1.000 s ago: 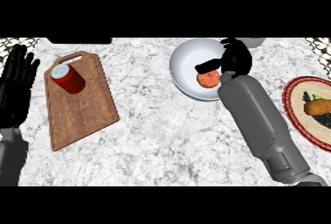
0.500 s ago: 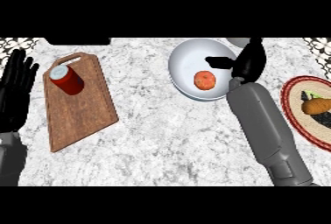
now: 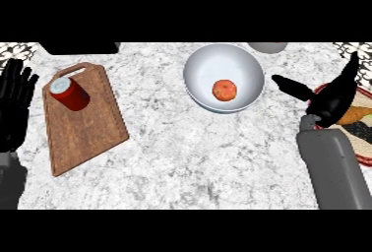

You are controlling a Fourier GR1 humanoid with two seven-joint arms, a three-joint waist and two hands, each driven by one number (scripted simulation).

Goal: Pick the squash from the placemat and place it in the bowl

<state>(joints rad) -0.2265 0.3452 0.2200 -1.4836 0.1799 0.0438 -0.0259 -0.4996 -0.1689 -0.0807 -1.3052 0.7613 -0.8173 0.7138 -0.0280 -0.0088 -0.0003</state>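
An orange squash (image 3: pixel 224 90) lies inside the white bowl (image 3: pixel 210 61) at the counter's back middle. My right hand (image 3: pixel 332 96) is open to the right of the bowl, thumb and fingers spread, holding nothing. It partly covers the round placemat (image 3: pixel 360 129) at the right edge, where a yellow piece of food (image 3: pixel 354 114) shows. My left hand (image 3: pixel 15 101) rests open at the left edge, fingers up.
A wooden cutting board (image 3: pixel 83 123) lies at the left with a red can (image 3: pixel 70 92) standing on its far end. A grey object (image 3: pixel 267 47) sits behind the bowl and a dark one (image 3: pixel 78 47) at the back left.
My right hand let go of the squash, which now lies in the bowl. The hand opened and drew back to the right, off the bowl and over the placemat.
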